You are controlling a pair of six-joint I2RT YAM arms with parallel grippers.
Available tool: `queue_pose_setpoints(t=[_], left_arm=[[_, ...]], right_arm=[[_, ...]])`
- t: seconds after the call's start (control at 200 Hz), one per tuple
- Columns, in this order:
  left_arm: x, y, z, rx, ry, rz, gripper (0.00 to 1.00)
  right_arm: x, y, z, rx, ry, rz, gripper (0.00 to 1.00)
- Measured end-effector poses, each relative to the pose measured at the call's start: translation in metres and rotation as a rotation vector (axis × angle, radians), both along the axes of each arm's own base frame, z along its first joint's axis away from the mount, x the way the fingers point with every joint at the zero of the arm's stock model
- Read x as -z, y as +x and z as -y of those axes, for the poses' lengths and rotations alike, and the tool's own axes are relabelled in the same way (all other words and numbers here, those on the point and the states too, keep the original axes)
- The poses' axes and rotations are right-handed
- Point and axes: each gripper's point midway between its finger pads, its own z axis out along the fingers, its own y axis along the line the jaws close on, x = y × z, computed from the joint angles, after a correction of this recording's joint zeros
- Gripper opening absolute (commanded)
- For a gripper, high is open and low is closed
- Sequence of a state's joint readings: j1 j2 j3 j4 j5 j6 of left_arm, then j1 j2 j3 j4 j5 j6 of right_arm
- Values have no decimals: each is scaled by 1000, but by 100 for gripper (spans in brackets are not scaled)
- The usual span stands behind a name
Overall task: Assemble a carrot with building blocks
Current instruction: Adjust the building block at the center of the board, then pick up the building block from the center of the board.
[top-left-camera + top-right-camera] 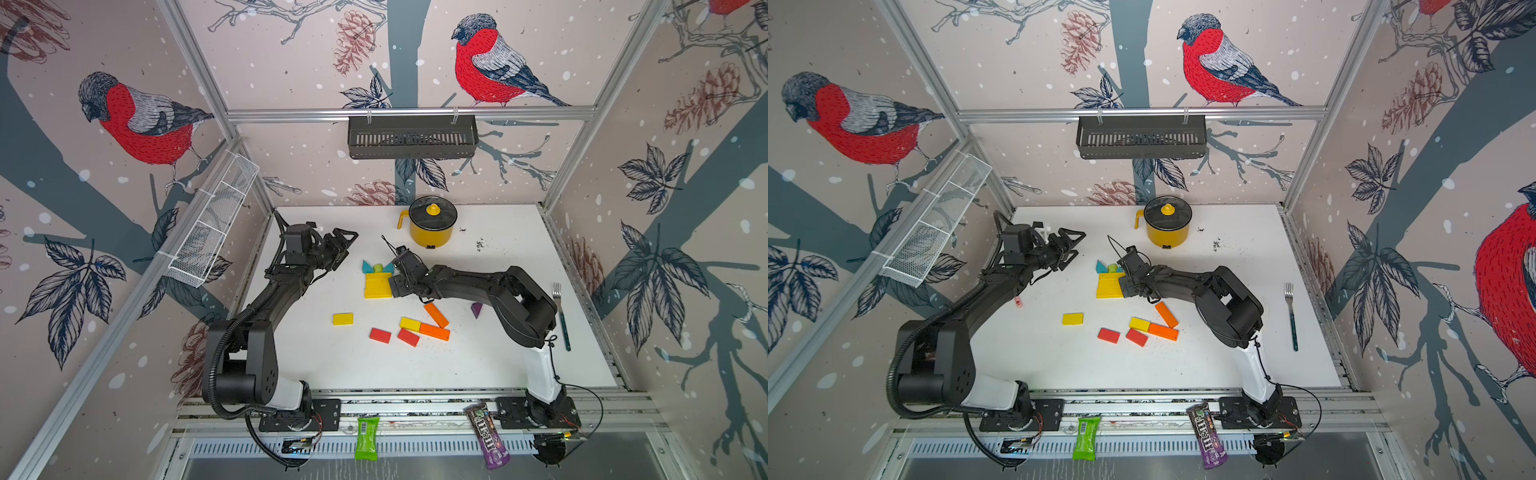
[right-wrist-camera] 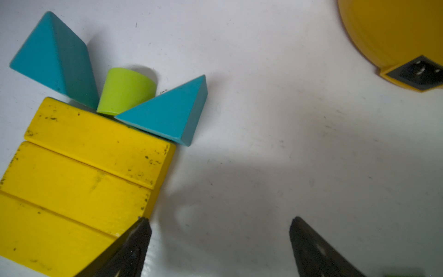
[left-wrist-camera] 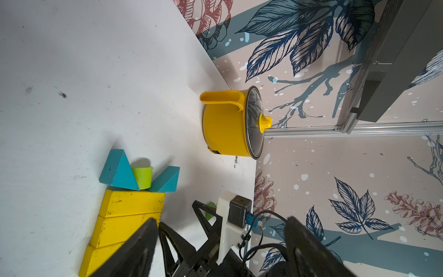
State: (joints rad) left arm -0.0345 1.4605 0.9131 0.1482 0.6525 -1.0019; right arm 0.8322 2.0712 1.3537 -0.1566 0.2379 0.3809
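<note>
Right wrist view is filled by the part-built carrot: three yellow rectangles [image 2: 79, 172] are laid flat with long sides touching, and two teal triangles [image 2: 167, 112] are set against the far one, with a green piece [image 2: 125, 91] wedged between them. The right gripper [image 2: 218, 223] is spread wide and nothing is held; only bare table [image 2: 275, 144] is seen between the jaws. One of its fingers [image 2: 129, 247] overlaps a corner of the nearest yellow rectangle, though contact cannot be told. In both top views this gripper is seen low, just beside the stack. The left gripper [image 1: 349, 245] is raised off the table, well apart from the blocks, with its jaws parted and empty. Nearer the arm bases the loose blocks are scattered: a lone yellow block [image 1: 343, 318], two red blocks [image 1: 380, 335], a yellow block [image 1: 410, 323] touching an orange block [image 1: 434, 331], a second orange block [image 1: 436, 314] and a purple triangle [image 1: 476, 309] close to the right arm. A yellow pot [image 1: 431, 226] is stood at the back
</note>
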Motion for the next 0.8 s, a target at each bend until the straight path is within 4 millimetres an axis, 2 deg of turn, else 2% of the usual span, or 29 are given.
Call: queue_pose_setpoints(t=[0.23,0.345,0.435,0.53,0.64,0.801], left_arm=[[1,0,0,0,0,-3,84],[1,0,0,0,0,-4,84],[2,0,0,0,0,-5,83],[3,0,2,4,0,-7,84],[4,-1,5,13,-2,-13,84],[-3,1,-4,-8,4,4,84]], right_arm=[[-4,1,2,-6,-9,10,92],[-25,-3,7,-9,4,31,87],[-44,-8,12,-25,15,57,76],[-55,-23,19,-37,18,60,66],[-55,-50,20,-80,-5,37,66],[-57,-98,-15,-164,7,6,73]])
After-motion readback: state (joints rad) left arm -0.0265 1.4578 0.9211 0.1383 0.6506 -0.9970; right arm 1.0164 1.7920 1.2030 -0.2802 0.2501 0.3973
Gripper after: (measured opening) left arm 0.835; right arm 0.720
